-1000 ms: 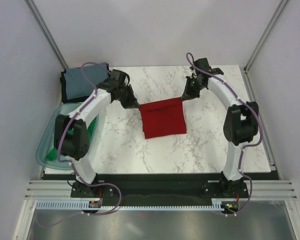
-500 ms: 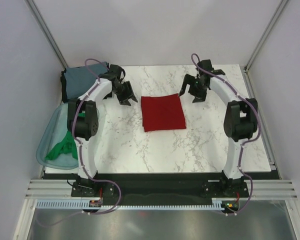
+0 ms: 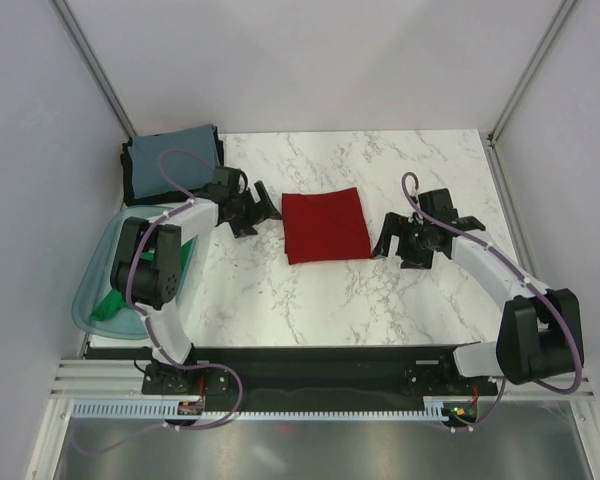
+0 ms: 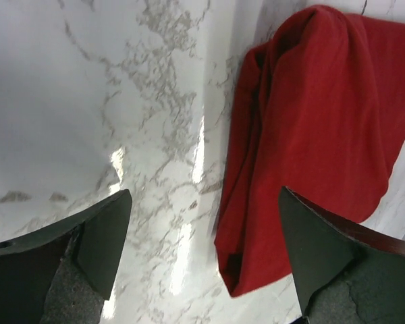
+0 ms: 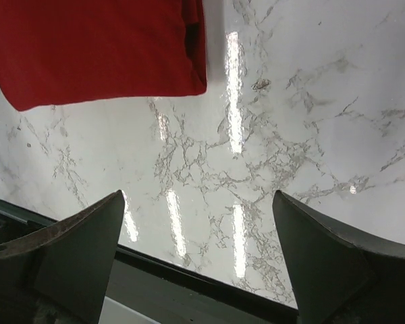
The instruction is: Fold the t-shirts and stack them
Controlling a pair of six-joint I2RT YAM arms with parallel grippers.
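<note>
The white marble-patterned desk [image 3: 310, 290] sat inside plain pale walls. The dark red t-shirt [image 3: 325, 226] lay near its middle, folded flat into a rough square. My left hand [image 3: 264, 208] hovered just beside the shirt's left edge, jaws spread wide with nothing between them. The left wrist view showed that edge as a bunched, layered fold. My right hand [image 3: 385, 240] hung near the shirt's near right corner, equally wide open, empty and clear of the cloth.

At the far left corner a grey-blue folded shirt [image 3: 170, 160] rested on top of a dark folded one [image 3: 130, 188]. A bright green shirt [image 3: 108, 306] lay crumpled in the translucent teal plastic basin [image 3: 80, 300] at the desk's left edge, partly hidden by the left arm.

I judged the folding of the red shirt done, so the step in hand was stacking it. The next move called for a grip that took in every layer along one edge, probably the bunched left one. After that came a carry to the grey-blue pile without letting the fold fall open. The green shirt was not yet folded.
</note>
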